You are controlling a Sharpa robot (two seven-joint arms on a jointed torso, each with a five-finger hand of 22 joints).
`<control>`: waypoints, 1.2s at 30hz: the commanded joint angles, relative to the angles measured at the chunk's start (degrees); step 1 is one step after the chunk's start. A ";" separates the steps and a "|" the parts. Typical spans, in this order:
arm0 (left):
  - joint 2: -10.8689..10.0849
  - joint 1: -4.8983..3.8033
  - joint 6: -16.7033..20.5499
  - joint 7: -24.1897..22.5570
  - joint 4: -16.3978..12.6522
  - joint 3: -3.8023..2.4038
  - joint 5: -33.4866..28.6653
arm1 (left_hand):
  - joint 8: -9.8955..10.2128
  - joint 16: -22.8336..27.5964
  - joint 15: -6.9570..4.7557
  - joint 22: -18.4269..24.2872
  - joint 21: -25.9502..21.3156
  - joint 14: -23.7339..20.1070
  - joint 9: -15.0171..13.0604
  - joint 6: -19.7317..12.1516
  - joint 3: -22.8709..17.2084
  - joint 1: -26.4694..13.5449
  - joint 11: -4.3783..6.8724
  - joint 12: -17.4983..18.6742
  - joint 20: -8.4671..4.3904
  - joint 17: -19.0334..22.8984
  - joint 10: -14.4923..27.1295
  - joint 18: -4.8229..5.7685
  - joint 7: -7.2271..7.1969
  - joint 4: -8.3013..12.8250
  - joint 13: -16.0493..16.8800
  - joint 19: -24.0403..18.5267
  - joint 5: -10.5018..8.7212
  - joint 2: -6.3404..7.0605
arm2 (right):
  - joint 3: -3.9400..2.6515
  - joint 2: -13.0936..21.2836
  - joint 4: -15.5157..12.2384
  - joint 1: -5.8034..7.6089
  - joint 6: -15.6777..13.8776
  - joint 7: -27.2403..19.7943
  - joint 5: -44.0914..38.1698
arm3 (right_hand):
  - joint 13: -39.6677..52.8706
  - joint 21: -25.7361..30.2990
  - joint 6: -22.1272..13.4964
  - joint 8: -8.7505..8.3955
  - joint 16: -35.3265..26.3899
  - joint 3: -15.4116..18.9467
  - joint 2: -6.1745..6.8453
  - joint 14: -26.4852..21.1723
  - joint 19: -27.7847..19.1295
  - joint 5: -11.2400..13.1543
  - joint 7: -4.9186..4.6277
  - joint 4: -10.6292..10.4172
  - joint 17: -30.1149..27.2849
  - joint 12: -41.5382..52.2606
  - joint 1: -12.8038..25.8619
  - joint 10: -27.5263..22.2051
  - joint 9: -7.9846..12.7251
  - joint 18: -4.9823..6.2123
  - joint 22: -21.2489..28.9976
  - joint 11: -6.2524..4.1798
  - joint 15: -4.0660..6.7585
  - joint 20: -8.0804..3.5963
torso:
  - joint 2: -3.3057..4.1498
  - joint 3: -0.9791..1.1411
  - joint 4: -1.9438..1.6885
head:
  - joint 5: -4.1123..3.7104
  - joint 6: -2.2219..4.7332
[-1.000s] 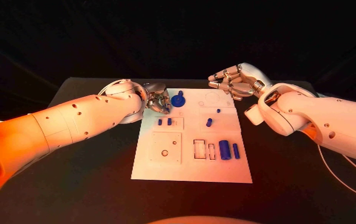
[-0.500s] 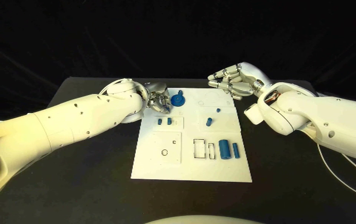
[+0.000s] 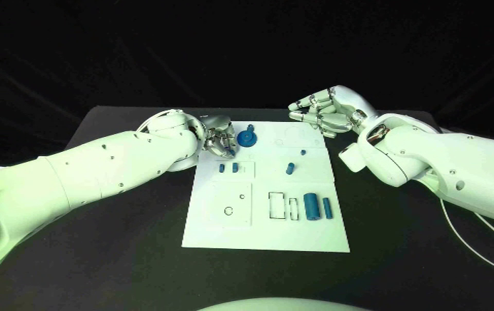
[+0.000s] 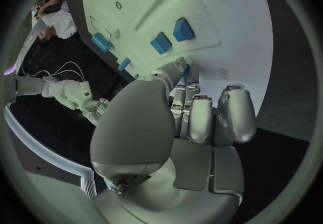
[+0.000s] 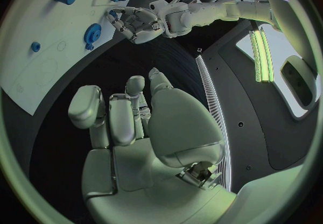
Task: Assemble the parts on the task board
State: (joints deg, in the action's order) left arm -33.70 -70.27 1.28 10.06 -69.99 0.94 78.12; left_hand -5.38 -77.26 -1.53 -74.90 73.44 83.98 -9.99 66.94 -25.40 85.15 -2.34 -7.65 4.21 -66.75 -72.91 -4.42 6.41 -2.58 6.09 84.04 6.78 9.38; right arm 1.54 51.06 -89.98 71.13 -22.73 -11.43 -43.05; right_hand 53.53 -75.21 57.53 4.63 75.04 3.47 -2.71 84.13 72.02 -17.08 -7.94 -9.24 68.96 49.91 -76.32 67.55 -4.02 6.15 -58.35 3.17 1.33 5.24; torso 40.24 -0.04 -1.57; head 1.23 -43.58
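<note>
Robot lab, black table (image 3: 123, 254), dark backdrop, white task board (image 3: 263, 232)

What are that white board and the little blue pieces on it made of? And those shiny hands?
The task board looks like matte white plastic, though painted material is possible: flat, even, glare-free, with crisp recesses. The blue parts seem moulded or printed plastic, uniformly coloured with dull surfaces. The left hand and right hand look like silver-grey metal or metallic-coated plastic, given soft highlights; which one, I cannot tell.
</note>
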 commanded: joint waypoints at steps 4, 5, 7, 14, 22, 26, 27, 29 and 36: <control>-0.16 0.23 0.59 -0.50 -0.57 0.09 0.42 | 0.91 -0.11 -0.14 -5.23 0.06 1.84 0.44 -0.92 -0.79 -1.24 -0.68 0.90 -0.18 0.34 0.41 0.80 0.64 0.30 -0.05 1.39 0.04 0.32 | 0.00 -0.07 0.00 -0.05 0.78 -0.43 -0.24 | 0.09 0.36 -0.16 0.16 -0.19 0.06 -0.52 1.47 -0.39 -0.18 -0.21 -0.21 0.01 0.31 -0.03 0.09 -0.01 0.35 0.04 -0.03 -0.17 -0.14 | 0.01 0.00 -0.01 | -0.01 -0.13; -0.19 0.25 0.77 -0.54 -0.63 0.09 0.42 | 1.07 -0.10 -0.05 -5.21 0.00 1.83 0.54 -1.15 -0.88 -1.40 -0.78 1.08 -0.13 0.39 0.62 0.79 0.75 0.35 -0.09 1.36 0.04 0.44 | 0.00 -0.07 -0.01 -0.05 0.78 -0.43 -0.24 | 0.09 0.36 -0.16 0.16 -0.19 0.06 -0.52 1.47 -0.39 -0.18 -0.21 -0.21 0.01 0.31 -0.03 0.09 -0.01 0.35 0.04 -0.03 -0.17 -0.14 | 0.03 0.00 -0.01 | 0.02 -0.16; -0.25 0.26 1.03 -0.59 -0.70 0.09 0.42 | 1.33 -0.06 0.09 -5.19 -0.09 1.79 0.72 -1.54 -1.03 -1.69 -0.97 1.39 -0.03 0.54 0.97 0.78 0.91 0.45 -0.15 1.32 0.03 0.67 | 0.00 -0.06 -0.01 -0.05 0.78 -0.43 -0.24 | 0.09 0.36 -0.16 0.16 -0.19 0.06 -0.52 1.47 -0.39 -0.18 -0.21 -0.21 0.01 0.31 -0.03 0.09 -0.01 0.35 0.04 -0.03 -0.17 -0.14 | 0.04 -0.01 -0.02 | 0.03 -0.16; -0.38 0.28 1.34 -0.54 -0.80 0.09 0.42 | 1.79 0.03 0.61 -4.86 -0.84 1.67 1.42 -2.93 -1.47 -2.90 -1.60 2.38 0.42 1.03 2.31 0.65 1.45 0.68 -0.43 1.04 0.02 1.58 | 0.00 -0.07 0.02 -0.06 0.75 -0.45 -0.24 | 0.09 0.36 -0.16 0.16 -0.19 0.06 -0.52 1.47 -0.39 -0.18 -0.21 -0.21 0.01 0.31 -0.03 0.09 -0.01 0.35 0.04 -0.03 -0.17 -0.14 | 0.01 -0.02 -0.01 | 0.04 -0.27; -0.43 0.28 0.56 -0.10 -0.61 0.09 0.32 | 1.89 0.03 1.26 -3.59 -3.21 1.56 2.71 -6.03 -1.62 -4.27 -2.41 3.57 1.01 1.48 4.45 0.19 2.10 0.77 -1.01 0.26 0.20 2.78 | 0.00 -0.05 0.11 -0.06 0.79 -0.29 -0.23 | -0.57 0.78 -0.17 0.17 -0.69 0.15 -0.65 1.36 -0.79 -0.26 -0.22 -0.39 -0.62 -0.34 -0.01 -0.30 -0.01 0.50 0.84 -0.02 -0.17 -0.15 | 0.01 0.01 -0.01 | 0.08 -0.27; -0.44 0.28 0.28 -0.02 -0.54 0.09 0.18 | 1.94 -0.02 1.45 -3.22 -3.91 1.53 3.27 -7.27 -1.61 -4.61 -2.60 3.78 1.23 1.60 5.15 0.05 2.19 0.86 -1.21 0.03 0.25 3.07 | 0.00 -0.02 0.17 -0.06 0.78 -0.02 -0.32 | -4.19 2.32 -0.35 0.11 -2.88 0.28 -0.74 0.66 -2.25 -0.28 -0.27 -0.60 -3.13 -4.31 -0.21 -2.71 0.01 0.99 3.45 0.02 -0.20 -0.15 | -0.02 0.01 0.00 | 0.07 -0.30; -0.44 0.28 0.24 -0.02 -0.53 0.09 0.16 | 1.92 -0.02 1.46 -3.21 -3.94 1.53 3.30 -7.32 -1.61 -4.63 -2.62 3.79 1.24 1.61 5.21 0.04 2.21 0.86 -1.22 0.02 0.25 3.09 | 0.00 -0.01 0.22 -0.06 0.76 0.16 -0.41 | -4.99 2.63 -0.38 0.10 -3.28 0.32 -0.75 0.55 -2.48 -0.27 -0.27 -0.64 -3.54 -5.16 -0.29 -3.16 0.01 1.06 3.91 0.02 -0.19 -0.14 | -0.02 0.01 0.02 | 0.08 -0.30; -0.45 0.28 0.23 -0.03 -0.51 0.09 0.14 | 1.90 -0.01 1.47 -3.20 -3.95 1.52 3.35 -7.38 -1.60 -4.66 -2.64 3.81 1.26 1.65 5.29 0.04 2.23 0.88 -1.25 0.02 0.26 3.12 | 0.00 0.02 0.35 -0.06 0.82 0.75 -0.73 | -7.28 3.76 -0.47 0.09 -4.79 0.42 -0.75 0.19 -3.28 -0.27 -0.28 -0.74 -5.06 -7.54 -0.60 -4.25 0.01 1.34 5.56 0.02 -0.19 -0.16 | -0.03 0.01 0.04 | 0.10 -0.30; -1.11 0.28 0.51 -0.34 -0.96 0.07 -0.60 | 1.86 0.05 1.50 -3.15 -4.06 1.48 3.47 -7.55 -1.61 -4.65 -2.68 3.84 1.31 1.82 5.50 0.02 2.24 0.97 -1.30 0.00 0.29 3.19 | 0.00 0.27 1.13 -0.06 2.25 5.10 -5.87 | -14.93 9.17 -0.66 0.10 -11.92 -0.94 -0.56 -1.20 -6.29 0.90 -0.48 0.38 -11.71 -15.87 -4.37 -5.98 -0.01 2.52 13.05 0.13 -0.19 -0.22 | -0.05 0.01 0.10 | -0.02 -0.21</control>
State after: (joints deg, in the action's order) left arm -34.70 -69.98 2.11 10.06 -70.73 1.04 78.19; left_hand -3.75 -77.26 -0.29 -74.94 69.74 83.97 -6.59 59.87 -26.81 81.02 -5.00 -3.97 5.04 -64.99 -67.77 -4.42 8.59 -1.82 4.86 84.04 6.80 12.60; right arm 1.54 51.31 -89.01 71.12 -22.33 -9.41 -44.74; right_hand 39.41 -66.47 56.70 4.63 63.74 2.94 -3.33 83.29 66.12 -16.39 -7.96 -9.05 57.81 34.99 -80.14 61.99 -4.02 7.97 -45.90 3.36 1.14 4.90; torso 40.22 -0.03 -1.51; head 1.30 -43.85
